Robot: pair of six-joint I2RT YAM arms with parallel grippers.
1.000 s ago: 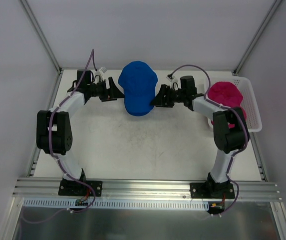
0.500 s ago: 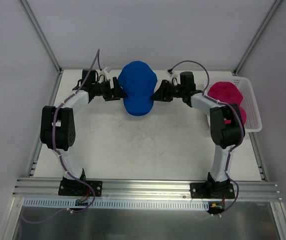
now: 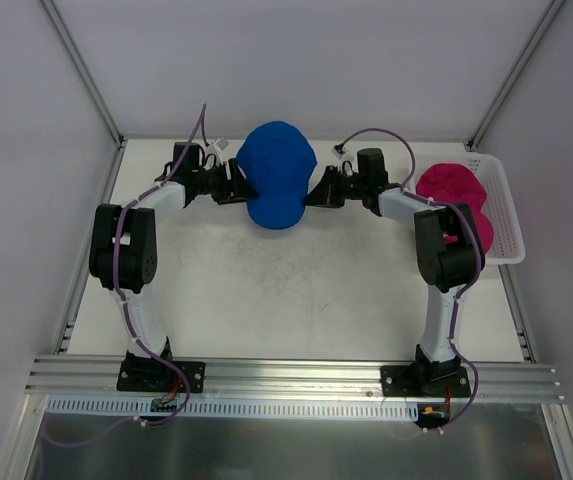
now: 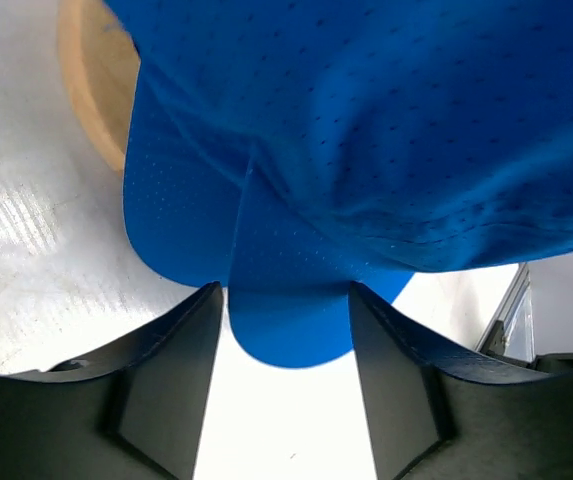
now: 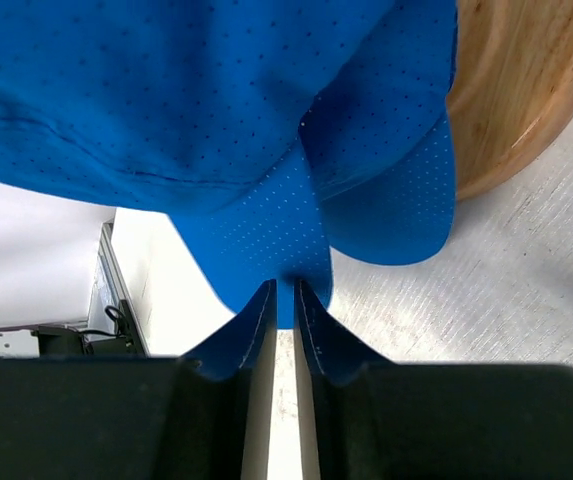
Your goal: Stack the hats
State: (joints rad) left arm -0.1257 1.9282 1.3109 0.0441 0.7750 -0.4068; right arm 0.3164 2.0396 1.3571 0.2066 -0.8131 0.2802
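A royal blue hat [image 3: 276, 183] sits at the back middle of the table on a round wooden form [image 4: 91, 90]. My left gripper [image 3: 240, 190] is at the hat's left edge. In the left wrist view it [image 4: 284, 300] stands open with a flap of the blue hat [image 4: 286, 325] lying between its fingers. My right gripper [image 3: 312, 194] is at the hat's right edge. The right wrist view shows it [image 5: 286, 292] shut on a thin fold of the blue hat [image 5: 266, 230]. One magenta hat lies in the tray on the right.
A white slotted tray [image 3: 507, 205] stands at the right edge of the table with the magenta hat in it, partly behind my right arm. The wooden form [image 5: 511, 90] shows under the blue hat. Frame posts rise at the back corners.
Both grippers moved in to the blue hat's edges. The right jaws closed from wide apart onto the fabric. The left jaws narrowed around the flap.
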